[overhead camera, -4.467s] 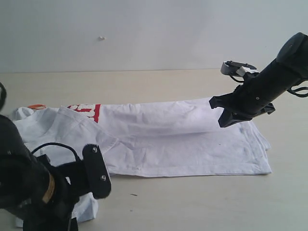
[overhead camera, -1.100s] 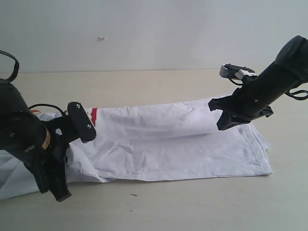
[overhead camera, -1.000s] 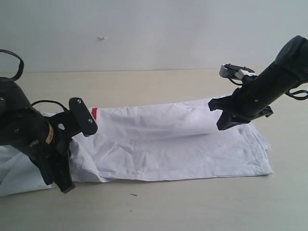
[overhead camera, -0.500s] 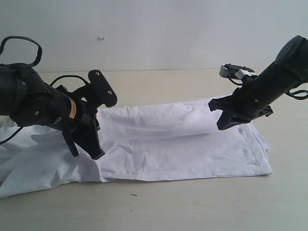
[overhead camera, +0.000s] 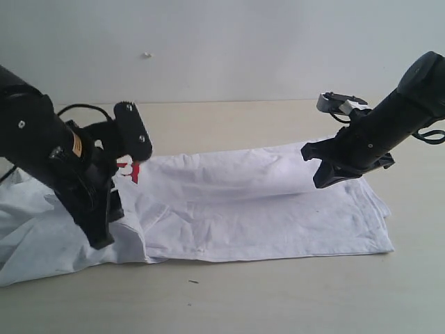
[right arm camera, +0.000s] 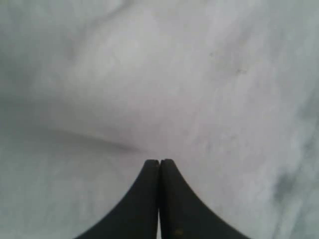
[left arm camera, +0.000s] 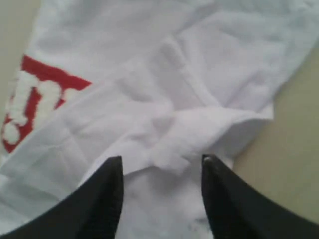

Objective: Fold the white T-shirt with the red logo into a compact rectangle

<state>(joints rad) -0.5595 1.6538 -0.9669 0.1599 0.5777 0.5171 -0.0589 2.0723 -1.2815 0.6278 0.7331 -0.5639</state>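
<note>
While it lies on the beige tabletop (overhead camera: pixel 278 299), the white T-shirt (overhead camera: pixel 264 209) is folded into a long band whose long axis runs side to side across the exterior view, with the squared hem end to the right and the chest end to the left. At the left it spreads wider and more rumpled. Only a small part of the red logo (left arm camera: pixel 35 107) shows there, red with puffy white letters, the rest tucked under a flap of cloth. A plain pale wall (overhead camera: pixel 222 49) rises behind the table. The left arm's dark body hides much of the shirt's left end in the exterior view. The left gripper (left arm camera: pixel 162 162) hangs just above that end, its jaws well apart and gripping nothing, a bunched fold lying between the fingertips. The right gripper (right arm camera: pixel 159 162) hovers over the right part of the folded layer, well in from its right edge, jaws closed tip to tip just above the cloth.
</note>
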